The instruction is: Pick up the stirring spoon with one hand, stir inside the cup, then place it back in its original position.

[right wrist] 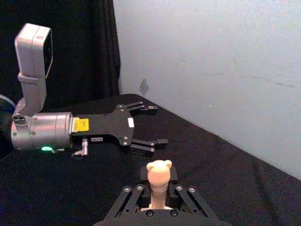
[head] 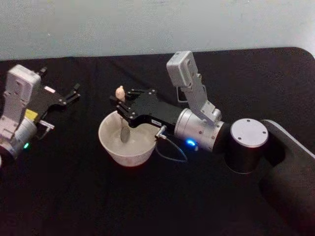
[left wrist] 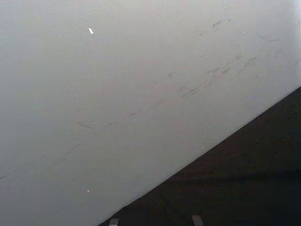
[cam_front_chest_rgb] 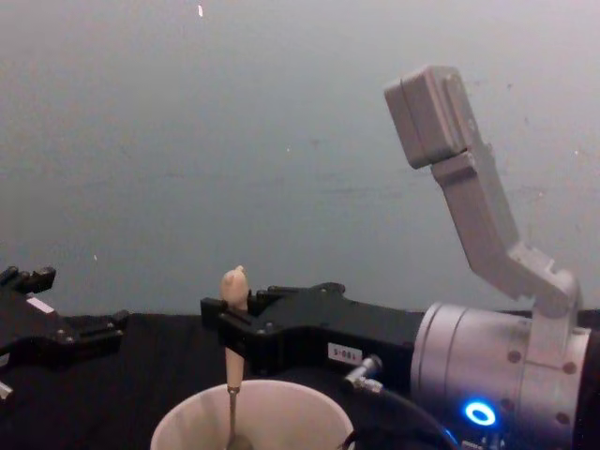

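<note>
**Counts:** one cup point(head: 123, 156), one stirring spoon point(cam_front_chest_rgb: 232, 367) and two grippers, on a black table point(head: 74, 191) before a pale wall point(head: 147, 24).

**Left:** the left gripper point(head: 75, 93) lies low over the table at the far left, well apart from the cup. Its arm is level, and its fingers are spread and hold nothing.

**Centre:** the white cup stands upright near the middle of the table. The spoon stands almost upright inside it, with the small dark bowl down in the cup and the rounded beige knob above the rim.

**Right:** the right gripper point(head: 119, 104) reaches in level from the right, over the cup's far rim. Its fingers are clamped on the spoon's beige handle just below the knob. Its wrist camera housing rises above the forearm.
</note>
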